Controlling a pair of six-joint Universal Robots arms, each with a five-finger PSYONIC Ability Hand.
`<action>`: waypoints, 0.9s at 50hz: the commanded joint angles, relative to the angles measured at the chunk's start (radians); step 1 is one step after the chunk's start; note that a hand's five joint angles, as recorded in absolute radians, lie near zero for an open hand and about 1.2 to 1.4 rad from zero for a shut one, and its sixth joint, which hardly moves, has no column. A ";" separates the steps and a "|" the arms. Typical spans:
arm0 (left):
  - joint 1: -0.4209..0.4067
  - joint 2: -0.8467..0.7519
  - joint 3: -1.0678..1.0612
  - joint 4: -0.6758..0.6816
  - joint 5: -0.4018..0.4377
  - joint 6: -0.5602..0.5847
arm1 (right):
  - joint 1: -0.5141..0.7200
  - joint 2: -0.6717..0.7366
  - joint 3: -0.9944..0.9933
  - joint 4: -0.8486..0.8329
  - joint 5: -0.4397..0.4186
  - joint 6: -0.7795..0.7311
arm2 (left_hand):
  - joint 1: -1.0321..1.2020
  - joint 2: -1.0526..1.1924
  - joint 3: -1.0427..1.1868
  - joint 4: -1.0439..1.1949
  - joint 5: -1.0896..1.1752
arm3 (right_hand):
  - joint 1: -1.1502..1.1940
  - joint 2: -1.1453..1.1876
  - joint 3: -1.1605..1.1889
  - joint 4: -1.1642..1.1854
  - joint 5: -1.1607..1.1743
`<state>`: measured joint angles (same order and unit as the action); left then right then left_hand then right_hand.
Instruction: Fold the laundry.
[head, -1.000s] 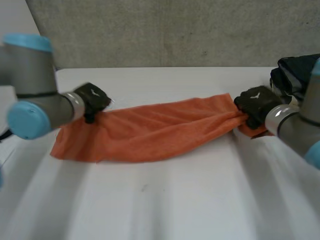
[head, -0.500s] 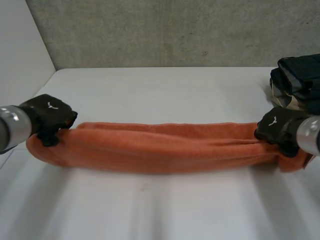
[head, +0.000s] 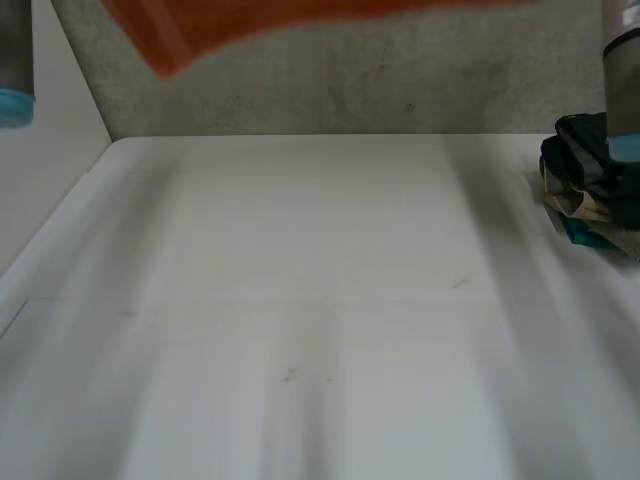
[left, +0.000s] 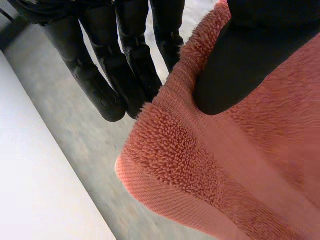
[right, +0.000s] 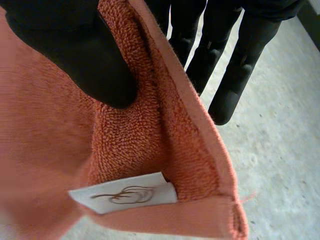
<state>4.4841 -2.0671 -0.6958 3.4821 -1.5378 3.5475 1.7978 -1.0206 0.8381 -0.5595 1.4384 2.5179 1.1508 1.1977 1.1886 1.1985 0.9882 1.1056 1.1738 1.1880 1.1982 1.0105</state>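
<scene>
Head view gives us the orange towel (head: 250, 18) along the top edge of the frame, running from the upper left to past the centre, clear of the white table (head: 300, 300) and in front of the grey wall (head: 350, 90). We see the left arm (head: 12, 60) at the upper left corner and the right arm (head: 622, 80) at the upper right. A pile of dark clothes (head: 595, 180) sits on the table at the right edge.

From the left wrist camera we see the left hand (left: 245, 55) pinching the towel near a hemmed corner, its thumb pressed on one face and its fingers (left: 115, 75) straight behind the other. From the right wrist camera we see the right hand (right: 70, 50) gripping the towel likewise, thumb on the terry and fingers (right: 225, 65) behind it. This grip is close to the corner that carries a white label (right: 125, 194).
</scene>
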 joint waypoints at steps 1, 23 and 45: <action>0.018 -0.019 -0.151 -0.055 0.024 0.033 | 0.014 0.043 0.036 0.131 -0.067 -0.010 | 0.245 0.199 0.208 0.198 0.233 | 0.291 0.222 0.208 0.198 0.211; 0.044 -0.188 -0.594 -0.005 0.070 0.194 | -0.011 0.298 0.259 0.477 -0.125 -0.018 | 0.245 0.199 0.208 0.198 0.233 | 0.079 0.011 -0.003 -0.013 0.000; 0.049 -0.015 -0.748 -0.035 0.116 0.264 | -0.081 0.165 0.317 0.645 -0.122 -0.050 | 0.245 0.199 0.208 0.198 0.233 | -0.191 -0.259 -0.274 -0.284 -0.271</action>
<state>4.5284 -2.0993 -1.4167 3.4502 -1.4279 3.7893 1.7255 -0.8090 1.1229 0.0872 1.3215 2.4861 1.1508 1.1984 1.1888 1.1989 0.9884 0.8147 0.8046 0.8115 0.8029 0.6170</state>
